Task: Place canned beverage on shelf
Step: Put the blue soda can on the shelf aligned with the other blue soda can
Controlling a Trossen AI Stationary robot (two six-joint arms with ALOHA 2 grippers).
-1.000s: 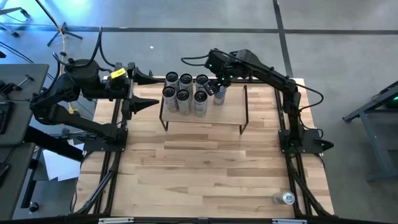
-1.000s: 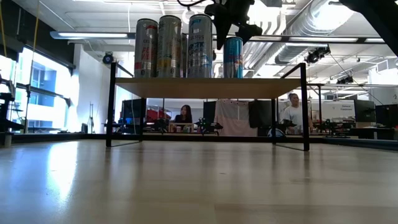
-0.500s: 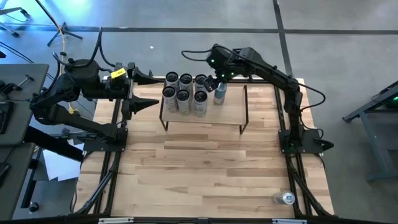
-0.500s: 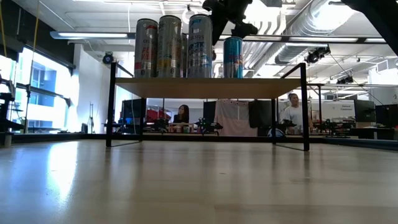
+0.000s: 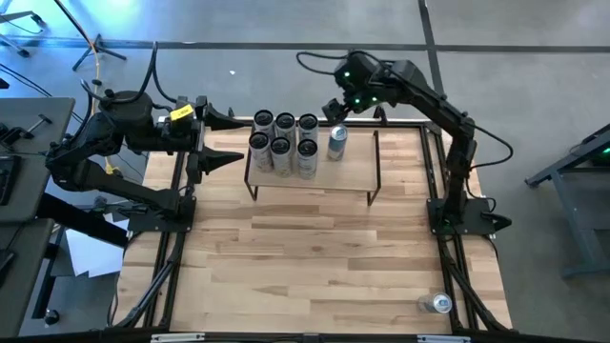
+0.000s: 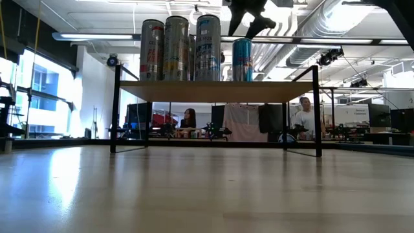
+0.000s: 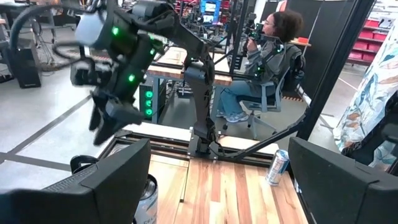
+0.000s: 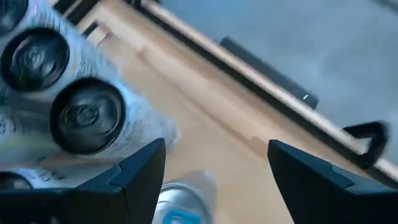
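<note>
From above, the low shelf (image 5: 324,176) with a light wood top and thin black legs sits in the upper middle of the frame, on the big wooden table (image 5: 315,267). Six tall silver cans (image 5: 281,143) stand close together on its left part. One small blue and silver can (image 5: 336,143) stands upright just to the right of them, also on the shelf. The right gripper (image 5: 335,108) hangs above the back edge of the shelf, a little above the blue can in the frame, and it is not touching the can. Its two fingers are spread and hold nothing. The left gripper (image 5: 227,138) waits at the left of the shelf with its fingers wide apart and empty. One more silver can (image 5: 439,304) lies near the lower right corner of the table.

From table height, the shelf (image 6: 217,91) fills the upper middle of the frame. The tall cans (image 6: 180,48) stand on top at the left, and the blue can (image 6: 242,59) stands to their right. The right gripper (image 6: 251,19) is up at the top edge, above the blue can and apart from it.

In the left wrist view, the left gripper's dark fingers (image 7: 102,186) are spread, and the right gripper (image 7: 109,115) hangs far off. A person sits on a chair in the room behind.

In the right wrist view, the spread fingers (image 8: 140,168) have the blue can (image 8: 183,202) between and below them, not gripped.
</note>
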